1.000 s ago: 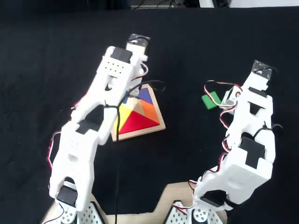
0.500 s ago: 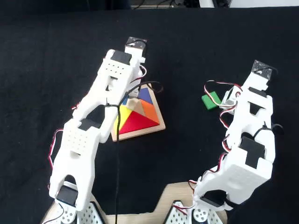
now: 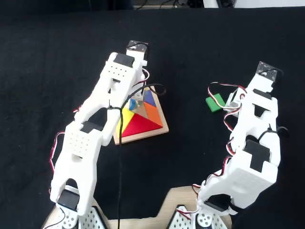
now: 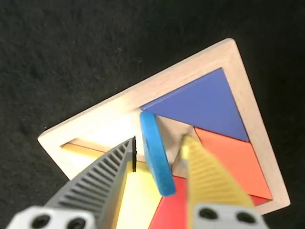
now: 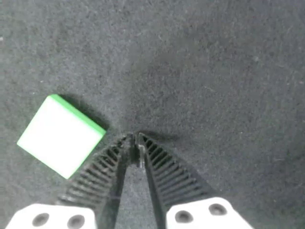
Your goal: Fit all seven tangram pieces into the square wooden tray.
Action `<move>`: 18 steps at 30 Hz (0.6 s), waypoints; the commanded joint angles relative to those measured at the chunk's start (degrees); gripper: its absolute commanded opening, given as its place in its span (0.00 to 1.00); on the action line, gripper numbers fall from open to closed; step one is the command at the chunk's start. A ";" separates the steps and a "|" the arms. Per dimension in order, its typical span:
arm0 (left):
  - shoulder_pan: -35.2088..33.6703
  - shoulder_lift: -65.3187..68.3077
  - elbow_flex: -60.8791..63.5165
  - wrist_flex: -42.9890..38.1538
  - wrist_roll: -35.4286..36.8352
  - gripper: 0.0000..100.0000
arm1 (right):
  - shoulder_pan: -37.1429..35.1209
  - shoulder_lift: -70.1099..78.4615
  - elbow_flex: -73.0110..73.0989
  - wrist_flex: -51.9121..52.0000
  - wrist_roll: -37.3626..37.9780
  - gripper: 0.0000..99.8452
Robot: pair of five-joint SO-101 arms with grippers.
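Observation:
The square wooden tray [image 4: 240, 90] holds a dark blue triangle [image 4: 200, 102], an orange piece [image 4: 233, 160], a red piece [image 4: 169, 210] and a yellow piece [image 4: 136, 198]. A light blue piece [image 4: 155, 157] stands tilted on its edge in the tray's bare wooden gap. My left gripper [image 4: 161, 143] is open around it, with wood showing between the piece and the yellow finger [image 4: 202, 174]. In the high view the tray [image 3: 163, 128] lies under the left arm, the light blue piece [image 3: 132, 103] beside it. My right gripper [image 5: 136, 143] rests shut on the cloth beside the green square [image 5: 59, 136].
Black cloth covers the table. The green square [image 3: 215, 102] lies right of the tray, close to the right arm [image 3: 252, 124]. Wires hang from both arms. The wooden table edge [image 3: 181, 198] shows near the arm bases.
The left arm has moved down slightly, and the light blue piece now shows in the tray beside it. The right arm and the green square have not moved.

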 commanded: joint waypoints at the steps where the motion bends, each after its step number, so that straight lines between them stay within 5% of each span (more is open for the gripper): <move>1: 0.75 -0.53 -0.22 -0.62 0.09 0.19 | -1.23 -0.22 -2.77 0.53 0.70 0.01; 18: -4.09 -1.23 -1.71 1.05 -5.19 0.19 | -1.23 -0.22 -2.77 0.53 0.70 0.01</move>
